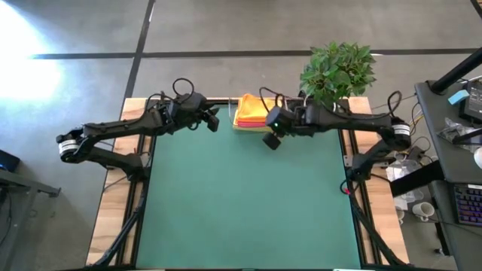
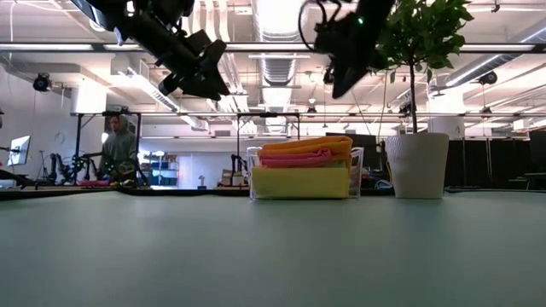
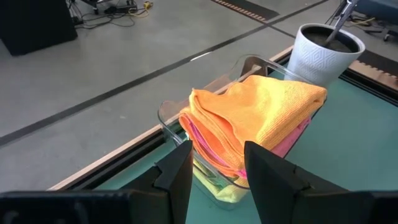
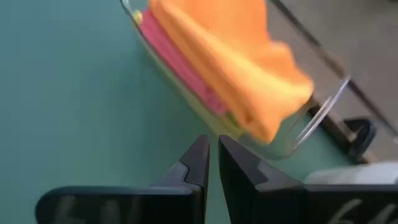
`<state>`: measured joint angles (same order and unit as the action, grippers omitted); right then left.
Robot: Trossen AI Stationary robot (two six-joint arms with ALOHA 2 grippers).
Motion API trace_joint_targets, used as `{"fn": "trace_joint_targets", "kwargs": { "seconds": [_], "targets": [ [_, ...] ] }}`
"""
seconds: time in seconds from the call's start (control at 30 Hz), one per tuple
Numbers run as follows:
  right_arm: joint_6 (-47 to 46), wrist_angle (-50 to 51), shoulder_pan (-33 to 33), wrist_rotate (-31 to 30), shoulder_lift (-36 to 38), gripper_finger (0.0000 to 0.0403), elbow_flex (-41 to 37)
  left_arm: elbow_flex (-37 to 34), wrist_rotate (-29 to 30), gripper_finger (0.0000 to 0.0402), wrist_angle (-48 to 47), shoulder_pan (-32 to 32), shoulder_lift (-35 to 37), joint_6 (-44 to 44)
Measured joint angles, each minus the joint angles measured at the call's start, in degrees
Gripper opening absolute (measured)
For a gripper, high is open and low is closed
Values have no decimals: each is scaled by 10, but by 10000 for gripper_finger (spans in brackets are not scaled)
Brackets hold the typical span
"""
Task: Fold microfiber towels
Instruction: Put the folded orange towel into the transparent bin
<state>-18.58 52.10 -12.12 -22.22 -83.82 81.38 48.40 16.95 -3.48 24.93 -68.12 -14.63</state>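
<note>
so the stack of folded microfiber towels point(image 1: 251, 111) is sitting in a clear plastic bin point(image 3: 176, 124) at the far edge of the green table mat point(image 1: 248, 203), right in the middle, just beside a white textured pot point(image 2: 417, 165) holding a leafy green plant point(image 1: 338, 69). orange cloth on top, pink under it, yellow at the bottom as seen from table height. from the left wrist camera there's a bit of lime green peeking low in the pile too, but the layers are bunched up and i can't count them properly. the bin's walls are see-through and hard to trace, only the rim catches light.

left gripper point(image 1: 214, 118) hangs in the air just to the left of the bin, fingers point(image 3: 272, 180) parted with a moderate gap, nothing between them. right gripper point(image 1: 272, 140) floats over the mat just in front of the bin's right end, its two fingers point(image 4: 198, 163) pinched nearly together with only a thin slit, and it's holding nothing. neither touches the towels.

in the low view both arms are cut off at the top, so you only get dark chunks of them. right wrist view is smeared, the towels are just colour bands there. a person in a hooded top point(image 2: 118, 147) stands way back in the room, partly hidden behind equipment.
</note>
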Motion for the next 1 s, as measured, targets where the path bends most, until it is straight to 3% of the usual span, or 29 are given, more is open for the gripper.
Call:
{"fn": "trace_joint_targets", "kwargs": {
  "seconds": [0.2, 0.33, 0.43, 0.8, 1.0],
  "targets": [
    [-11, -150, -3, 1, 42, 26, -118, 0, 0, 129, 0, -3, 0, 0],
    [28, -295, -25, 18, 34, 26, -149, 0, 0, 129, 0, -3, 0, 0],
    [30, -349, -51, 44, 9, 26, -151, 0, 0, 129, 0, -3, 0, 0],
    [22, -348, -89, 5, -102, 26, -100, 0, 0, 129, 0, -3, 0, 5],
    [-8, -303, -108, 31, -143, 26, -79, 0, 0, 129, 0, -3, 0, 5]
  ]
}}
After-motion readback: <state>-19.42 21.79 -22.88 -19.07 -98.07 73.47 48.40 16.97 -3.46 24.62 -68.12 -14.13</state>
